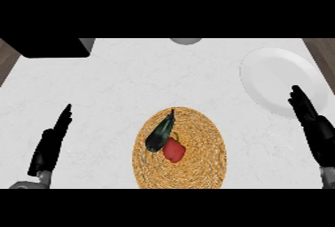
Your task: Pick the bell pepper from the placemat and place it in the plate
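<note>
Two black hands show at the lower sides of the head view, and both have their fingers straight and close together, pointing up the counter, with nothing held between them. The right hand (309,116) stands at the right edge, and its fingertips overlap the middle of the white plate (274,75), though I cannot tell if they touch it or only pass above it. The left hand (51,142) is at the left edge, well apart from everything; it looks to be resting, since the task's things lie nearer to the other side.

Going outward from the hands, the round woven placemat (196,168) lies in the lower middle of the white marbled counter (118,84), between the two forearms. On it lies the red bell pepper (174,150), a little left of the mat's centre. A dark eggplant (159,133) lies slantwise just beside the pepper, and it seems to touch or partly cover the pepper's upper left side. This matters, I think: a hand that comes for the pepper should approach from the right or from below, so that the eggplant is not pushed.

The plate sits up and to the right of the mat, apart from it, so the right hand looks the natural one for the carry. The picking has not yet begun.

A black block (52,46) fills the upper left corner and a grey round object (187,41) shows at the top edge; I cannot say what they are. No brand, label or writing can be read anywhere.
</note>
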Motion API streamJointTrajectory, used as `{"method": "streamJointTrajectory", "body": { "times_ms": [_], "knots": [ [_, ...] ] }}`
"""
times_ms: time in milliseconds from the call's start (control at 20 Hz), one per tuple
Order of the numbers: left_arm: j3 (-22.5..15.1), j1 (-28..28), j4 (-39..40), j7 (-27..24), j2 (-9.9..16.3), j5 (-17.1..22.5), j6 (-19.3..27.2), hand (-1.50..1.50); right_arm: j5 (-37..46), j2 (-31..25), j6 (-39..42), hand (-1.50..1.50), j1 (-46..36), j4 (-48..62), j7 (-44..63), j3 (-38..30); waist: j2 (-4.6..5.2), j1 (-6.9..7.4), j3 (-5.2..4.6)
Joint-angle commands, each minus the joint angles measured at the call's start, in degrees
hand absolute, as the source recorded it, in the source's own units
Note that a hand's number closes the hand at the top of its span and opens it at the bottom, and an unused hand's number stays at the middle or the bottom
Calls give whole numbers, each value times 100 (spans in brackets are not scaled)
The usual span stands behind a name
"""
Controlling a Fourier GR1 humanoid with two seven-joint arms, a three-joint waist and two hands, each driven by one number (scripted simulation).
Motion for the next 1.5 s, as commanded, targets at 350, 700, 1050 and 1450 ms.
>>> {"method": "streamJointTrajectory", "body": {
  "times_ms": [350,700,1050,1450],
  "knots": [
    [203,-692,-289,319,-275,408,-230,0,3091,-1103,-530,150,-905,-61,677,1318,-145,81,-329],
    [565,-782,-165,290,-348,785,-636,0,3919,1578,-2835,-150,421,-716,483,2244,-57,19,-74],
    [502,-700,-563,674,-390,775,-581,0,5825,1445,-1823,-150,339,-1132,2681,2927,-73,29,-80],
    [854,-914,38,234,-340,823,-1038,0,6547,2139,-381,-150,-144,-1231,3981,3100,-46,46,-74]
  ]
}}
